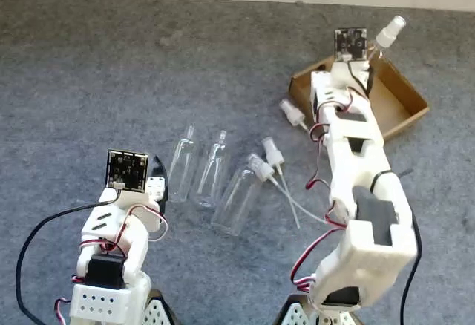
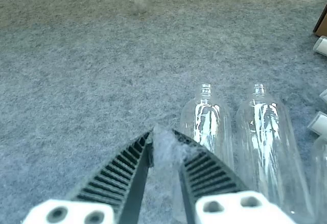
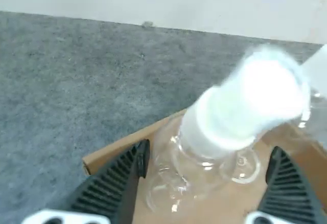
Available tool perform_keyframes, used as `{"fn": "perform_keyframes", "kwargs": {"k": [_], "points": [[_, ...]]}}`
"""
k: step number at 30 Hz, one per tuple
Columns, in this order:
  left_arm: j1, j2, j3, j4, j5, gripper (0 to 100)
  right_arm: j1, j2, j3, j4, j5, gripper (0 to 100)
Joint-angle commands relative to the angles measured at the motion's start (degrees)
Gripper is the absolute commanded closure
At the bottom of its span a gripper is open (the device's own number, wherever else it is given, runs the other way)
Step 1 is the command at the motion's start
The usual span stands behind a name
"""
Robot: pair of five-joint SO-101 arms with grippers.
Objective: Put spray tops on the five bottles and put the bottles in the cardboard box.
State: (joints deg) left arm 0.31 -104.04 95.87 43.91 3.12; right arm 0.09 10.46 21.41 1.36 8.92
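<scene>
Three clear bottles lie side by side mid-table: two without tops [image 1: 182, 158] [image 1: 211, 169], and a third [image 1: 239, 197] with a white spray top at its neck. Loose spray tops [image 1: 273, 151] [image 1: 292, 112] lie to their right. My left gripper [image 1: 160, 182] is shut and empty just left of the bottles; its wrist view shows the two topless bottles [image 2: 207, 119] [image 2: 263, 127] past its fingertips [image 2: 162, 133]. My right gripper [image 1: 364, 50] hangs over the cardboard box [image 1: 407, 107], shut on a tilted bottle with a spray top [image 1: 390, 31] [image 3: 245, 101]. The box wall [image 3: 127, 150] lies below it.
Grey carpet covers the table. Thin dip tubes [image 1: 291, 205] trail from the spray tops toward the right arm's base. More white tops [image 2: 321, 45] [image 2: 319, 124] sit beside the bottles. Open carpet spreads at the far left.
</scene>
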Motion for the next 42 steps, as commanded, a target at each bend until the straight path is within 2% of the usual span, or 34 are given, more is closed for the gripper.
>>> {"fn": "perform_keyframes", "kwargs": {"k": [1, 16, 26, 30, 32, 34, 39, 42], "points": [[-0.57, -0.48, 1.19, -0.09, 0.09, 99, 0.40, -8.57, -0.40, 4.18, 0.35, 68.0], [-0.57, -0.48, 1.19, -0.09, 0.09, 99, -3.21, -34.15, 1.80, 31.87, 0.35, 68.0], [-0.92, -0.48, 1.19, -0.09, 0.09, 99, -13.85, -58.77, 27.56, 32.75, 0.35, 68.0], [-1.01, -0.48, 1.19, -0.09, 0.09, 99, -15.16, -67.30, 34.24, 33.54, 0.35, 68.1], [-1.19, -0.48, 1.19, -0.18, 0.09, 99, -15.16, -69.76, 36.09, 38.02, 0.26, 68.1], [-3.12, -0.48, 1.19, -0.18, 0.09, 99, -15.25, -70.99, 35.38, 43.56, -0.62, 68.1], [-9.63, -0.48, 1.10, -2.99, 0.26, 99, -15.43, -71.52, 30.46, 52.88, -8.26, 68.4], [-11.03, -0.48, 1.10, -3.16, 0.26, 99, -16.75, -71.52, 28.26, 56.40, -8.88, 77.7]]}}
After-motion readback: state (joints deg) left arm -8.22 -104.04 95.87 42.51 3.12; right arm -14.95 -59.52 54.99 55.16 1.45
